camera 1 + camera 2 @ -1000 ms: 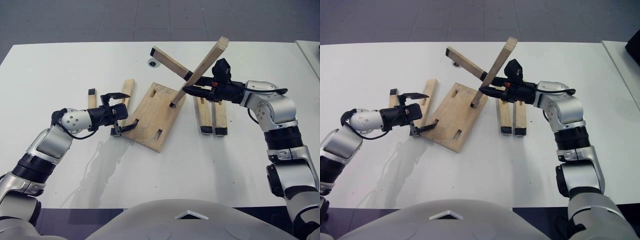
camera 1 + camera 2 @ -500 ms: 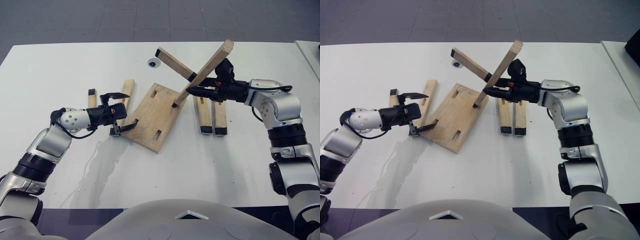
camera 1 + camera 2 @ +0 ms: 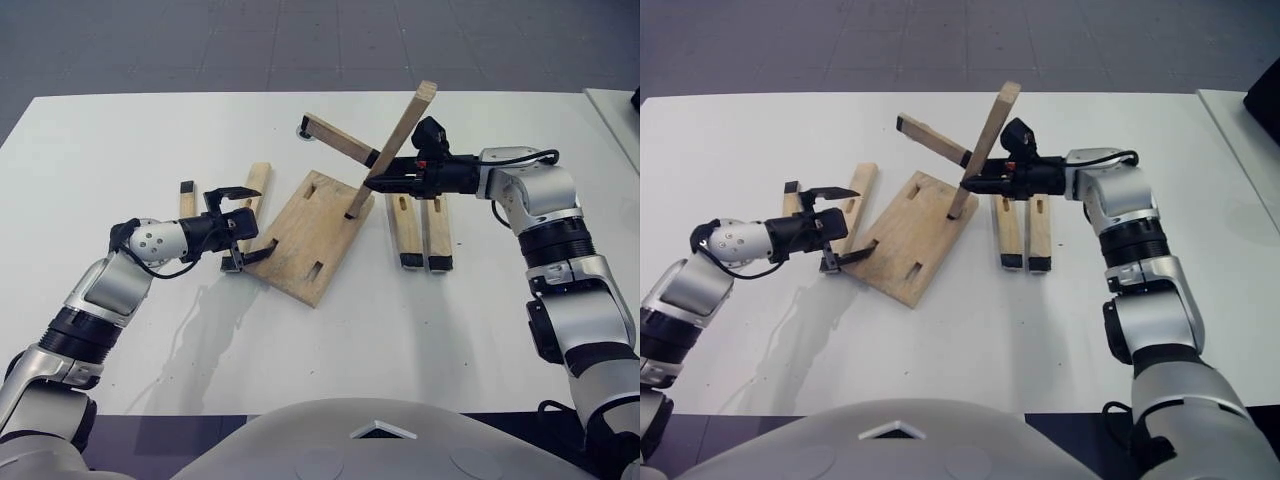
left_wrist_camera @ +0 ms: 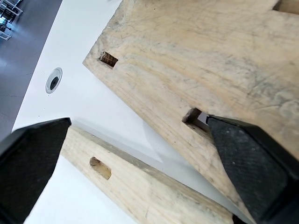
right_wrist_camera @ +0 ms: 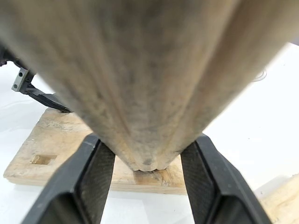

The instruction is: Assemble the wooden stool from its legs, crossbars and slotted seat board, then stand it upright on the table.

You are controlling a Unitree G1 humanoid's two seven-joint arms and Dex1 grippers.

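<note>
Seat board (image 3: 312, 238) lies mid-counter (image 3: 450, 320), slots up. We see right claw (image 3: 372, 183) clamped on leg (image 3: 410, 115) with crossbar (image 3: 338, 140) attached, leg's lower end at board slot, likely for seating. Left claw (image 3: 258, 222) spread wide, straddling board's edge, likely bracing.

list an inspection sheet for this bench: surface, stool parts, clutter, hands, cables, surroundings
surface: white table with a round hole in it
job's things: seat board on the table, slots up; leg with crossbar held tilted, lower end on the board; two pieces side by side right of the board; two sticks left of it
clutter: nothing seen
hands: left hand open, one finger at the board's edge; right hand shut on the leg
cables: black wire along the right forearm
surroundings: grey floor
</note>
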